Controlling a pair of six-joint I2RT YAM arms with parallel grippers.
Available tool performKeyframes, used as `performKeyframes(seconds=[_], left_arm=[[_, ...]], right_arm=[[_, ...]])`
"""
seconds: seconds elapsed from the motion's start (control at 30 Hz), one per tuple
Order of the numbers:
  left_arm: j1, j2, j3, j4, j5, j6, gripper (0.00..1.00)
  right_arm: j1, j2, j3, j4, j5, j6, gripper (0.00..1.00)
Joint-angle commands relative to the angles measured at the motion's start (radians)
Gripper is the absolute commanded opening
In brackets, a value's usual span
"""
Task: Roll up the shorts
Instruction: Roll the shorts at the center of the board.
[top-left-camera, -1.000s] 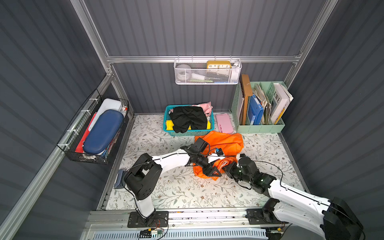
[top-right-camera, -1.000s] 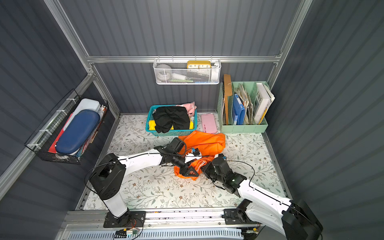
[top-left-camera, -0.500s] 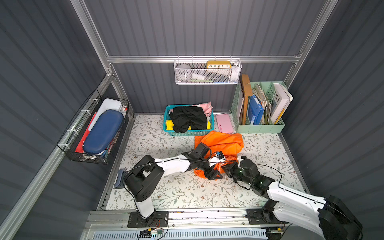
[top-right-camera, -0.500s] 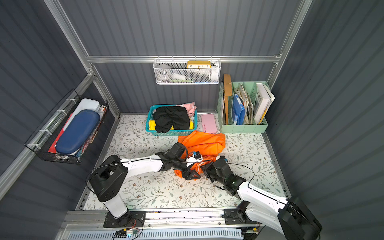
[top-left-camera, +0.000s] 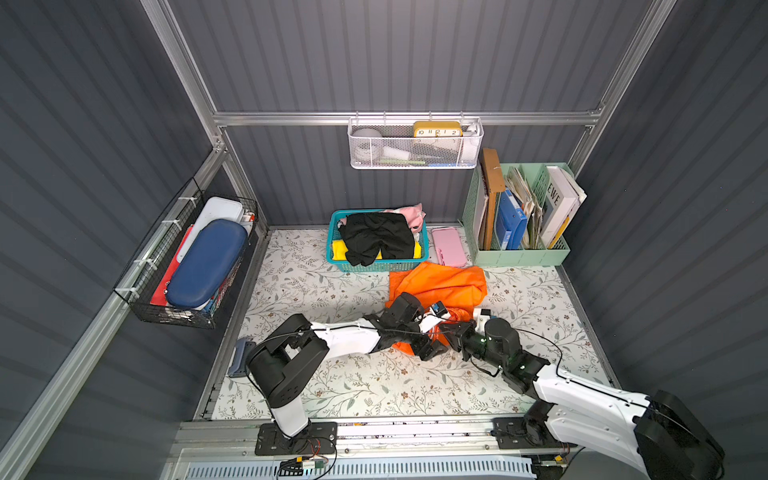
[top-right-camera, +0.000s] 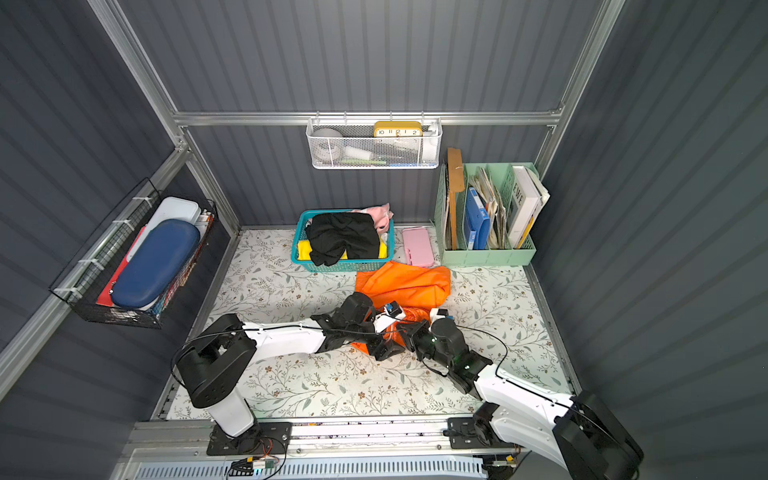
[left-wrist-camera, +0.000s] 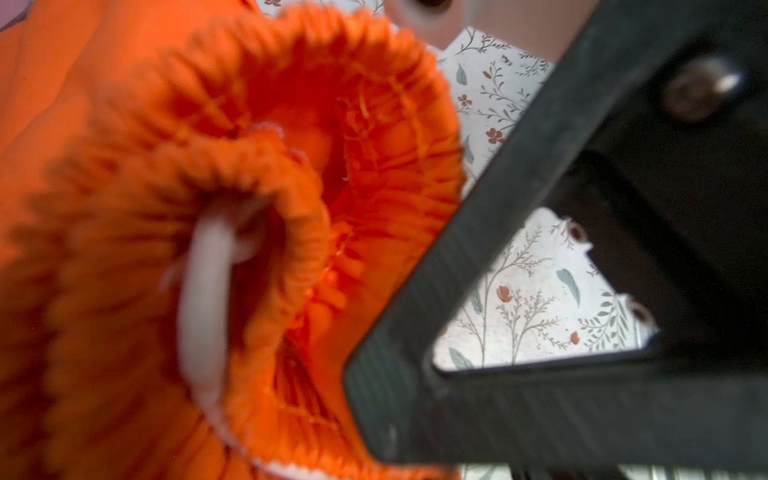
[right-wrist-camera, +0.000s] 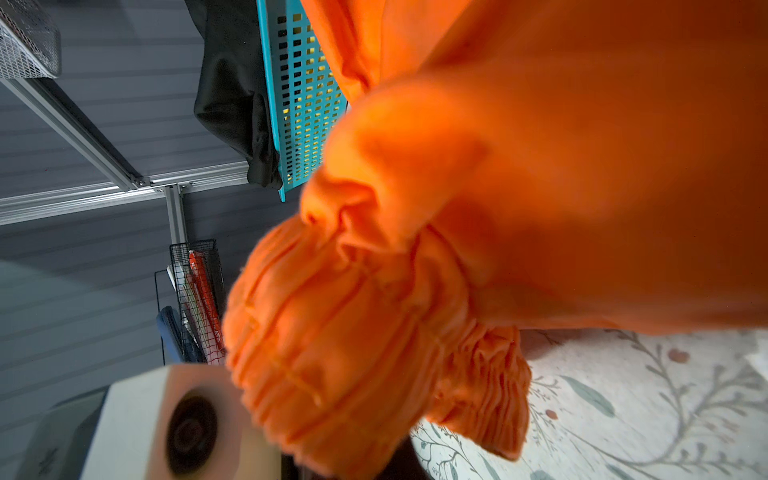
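The orange shorts (top-left-camera: 440, 282) lie on the surface (top-left-camera: 332, 291) just in front of the basket (top-left-camera: 336, 259) that holds the black shorts (top-left-camera: 376, 239). The cloth looks thin, light and floppy (likely slippery too), so it is best taken at the thick gathered waistband (left-wrist-camera: 291, 199). The right hand (top-left-camera: 451, 332) is clamped on that bunched band, while the left hand (top-left-camera: 429, 351) gapes open beside it

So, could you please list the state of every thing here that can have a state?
orange shorts: waistband end rolled up, the rest lying loosely flat.
black shorts: unrolled, crumpled in the teal basket, hanging over its front rim.
teal basket: upright, full of clothes.
left gripper: open, at the rolled waistband.
right gripper: shut on the orange shorts.
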Motion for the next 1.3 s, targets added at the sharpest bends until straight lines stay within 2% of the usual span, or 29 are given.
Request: performKeyframes(seconds=[0.0,0.07,0.13,0.17,0.2,0.27,0.3,0.4,0.47,0.53,0.67,0.83,0.97,1.07,1.2,1.27], left_arm=[[-0.006,0.027,-0.018,0.019,-0.086,-0.017,0.84],[-0.005,0.039,-0.023,0.019,-0.1,-0.018,0.78],[-0.006,0.047,-0.023,0.007,-0.102,-0.029,0.55],[-0.006,0.047,-0.026,0.001,-0.1,-0.036,0.38],[-0.005,0.044,-0.029,-0.002,-0.088,-0.037,0.29],[-0.005,0.034,-0.028,-0.009,-0.05,-0.036,0.19],[-0.005,0.028,-0.022,-0.018,-0.048,-0.026,0.16],[0.002,0.01,0.019,-0.104,-0.028,0.021,0.09],[0.018,-0.001,0.057,-0.175,0.003,0.054,0.04],[0.033,-0.004,0.094,-0.237,0.051,0.088,0.02],[0.075,0.023,0.203,-0.422,0.179,0.178,0.02],[0.092,0.148,0.467,-0.792,0.326,0.354,0.06],[0.096,0.303,0.69,-1.102,0.392,0.492,0.07],[0.096,0.382,0.784,-1.243,0.439,0.55,0.08],[0.102,0.459,0.819,-1.358,0.494,0.609,0.09],[0.105,0.488,0.803,-1.353,0.546,0.61,0.1]], right_arm=[[-0.009,-0.03,-0.01,0.065,-0.014,0.025,0.0],[-0.014,-0.042,-0.014,0.065,-0.015,0.03,0.0],[-0.019,-0.057,-0.016,0.049,-0.016,0.025,0.0],[-0.022,-0.065,-0.014,0.034,-0.021,0.016,0.0],[-0.024,-0.071,-0.011,0.016,-0.026,0.005,0.0],[-0.03,-0.084,0.001,-0.025,-0.039,-0.027,0.0],[-0.033,-0.092,0.003,-0.043,-0.039,-0.046,0.05],[-0.039,-0.149,0.03,-0.188,-0.023,-0.131,0.35],[-0.042,-0.214,0.054,-0.311,0.008,-0.221,0.46],[-0.047,-0.281,0.083,-0.432,0.039,-0.314,0.52],[-0.047,-0.428,0.156,-0.683,0.129,-0.555,0.55],[-0.047,-0.548,0.238,-0.843,0.204,-0.869,0.56],[-0.047,-0.509,0.322,-0.904,0.171,-1.145,0.57],[-0.046,-0.431,0.4,-1.002,0.16,-1.382,0.58],[-0.046,-0.375,0.455,-1.069,0.123,-1.66,0.6],[-0.046,-0.378,0.453,-1.081,0.048,-1.825,0.6]])
